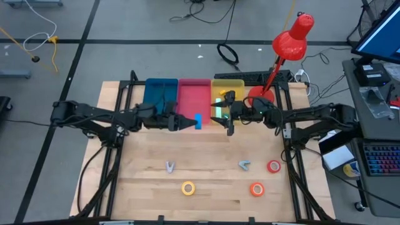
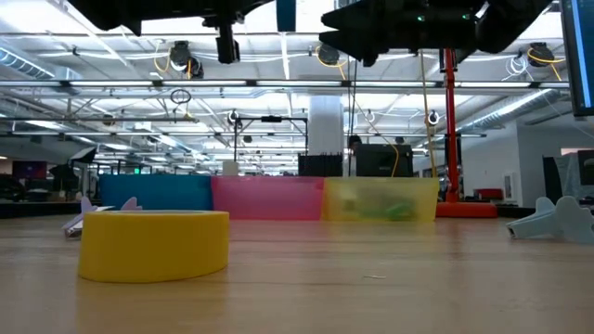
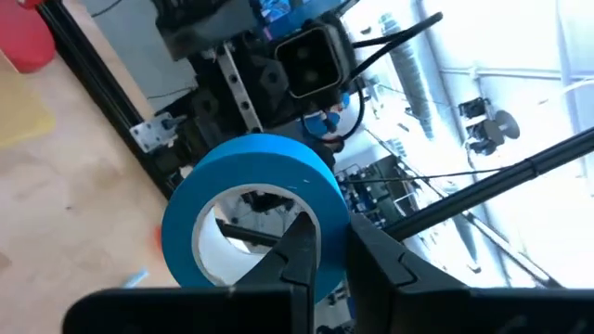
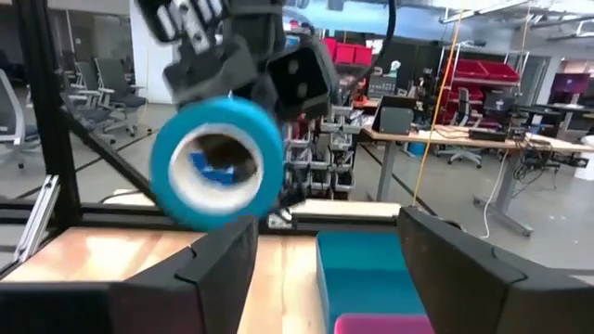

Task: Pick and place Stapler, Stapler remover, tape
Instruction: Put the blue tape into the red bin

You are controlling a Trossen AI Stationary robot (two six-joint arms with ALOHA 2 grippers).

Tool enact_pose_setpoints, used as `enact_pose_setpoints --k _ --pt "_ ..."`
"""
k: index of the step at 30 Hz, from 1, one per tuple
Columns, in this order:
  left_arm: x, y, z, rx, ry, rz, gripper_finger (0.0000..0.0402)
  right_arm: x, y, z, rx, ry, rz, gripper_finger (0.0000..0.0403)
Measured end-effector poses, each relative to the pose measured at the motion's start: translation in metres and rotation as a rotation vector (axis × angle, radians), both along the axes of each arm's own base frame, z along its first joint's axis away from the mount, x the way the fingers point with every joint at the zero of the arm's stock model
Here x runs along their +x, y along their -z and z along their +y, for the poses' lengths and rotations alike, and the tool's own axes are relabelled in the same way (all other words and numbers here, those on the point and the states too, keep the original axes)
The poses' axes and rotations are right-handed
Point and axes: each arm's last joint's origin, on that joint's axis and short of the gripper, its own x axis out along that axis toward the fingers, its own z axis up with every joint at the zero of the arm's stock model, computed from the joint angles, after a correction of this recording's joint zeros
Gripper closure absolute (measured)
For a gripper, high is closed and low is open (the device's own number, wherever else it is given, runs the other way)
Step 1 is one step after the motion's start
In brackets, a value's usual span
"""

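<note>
Blue tape roll (image 3: pixel 251 209), one item, pinched through its wall by my left gripper (image 1: pixel 187 122) and carried clear of the counter (image 1: pixel 206 187), hanging just ahead of the pink bin (image 1: pixel 194 94). Right gripper (image 1: pixel 226 115), directly opposite, jaws spread wide with nothing between them, above the yellow bin (image 1: pixel 227 83).

Step, as I judge it: blue roll being handed from left gripper to right. Next I would close the right gripper on it, to take it from the left.

Remaining below the grippers: yellow roll (image 1: pixel 188 187), orange-red roll (image 1: pixel 257 189), red roll (image 1: pixel 274 166).

Unclear: the green item under my right gripper, and the pale clawed pieces.
</note>
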Motion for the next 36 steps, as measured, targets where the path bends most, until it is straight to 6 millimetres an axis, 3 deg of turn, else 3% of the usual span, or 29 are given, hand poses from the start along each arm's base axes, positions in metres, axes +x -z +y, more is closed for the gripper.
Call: enact_pose_setpoints --k 15,26,36 --pt "0.005 0.001 0.007 -0.008 -0.017 -0.044 0.0367 0.008 -0.009 0.003 -0.001 -0.063 0.011 0.0148" --pt "0.005 0.002 0.008 -0.005 -0.026 -0.04 0.0367 0.037 -0.001 -0.001 0.034 -0.071 0.017 0.0149" --pt "0.004 0.002 0.006 0.012 -0.019 -0.038 0.0367 0.044 -0.008 -0.001 0.031 -0.084 0.006 0.0152"
